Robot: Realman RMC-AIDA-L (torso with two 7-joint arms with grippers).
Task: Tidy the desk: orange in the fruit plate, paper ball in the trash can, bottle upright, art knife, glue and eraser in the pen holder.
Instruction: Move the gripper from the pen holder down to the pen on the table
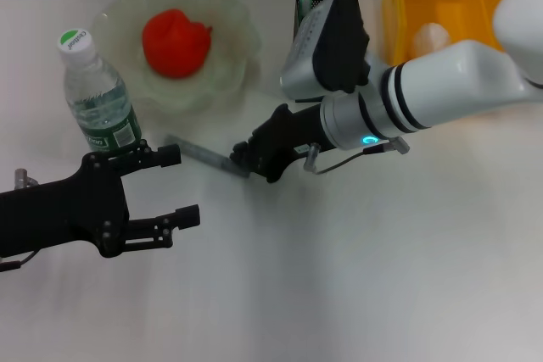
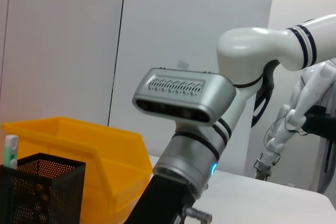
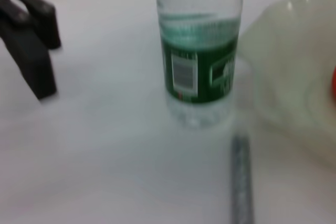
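Art knife (image 1: 197, 154): flat on the tabletop (image 1: 356, 277), between the bottle (image 1: 96, 95) and the right tool, just in front of the fruit plate (image 1: 233, 82)
Long axis: slanted, one end near the bottle's base, the other at the right tool's tips
Right tool (image 1: 240, 159): low over the knife's near end; its fingers are closed, whether pinching the knife I cannot tell
Left tool (image 1: 181, 186): fingers spread, holding nothing, beside the bottle and just short of the knife
Nearer arm: the right, by my reading
Pen holder (image 1: 303, 8): behind the right arm, beside the yellow bin (image 1: 407, 6)
Done: orange (image 1: 175, 41) in plate, bottle upright
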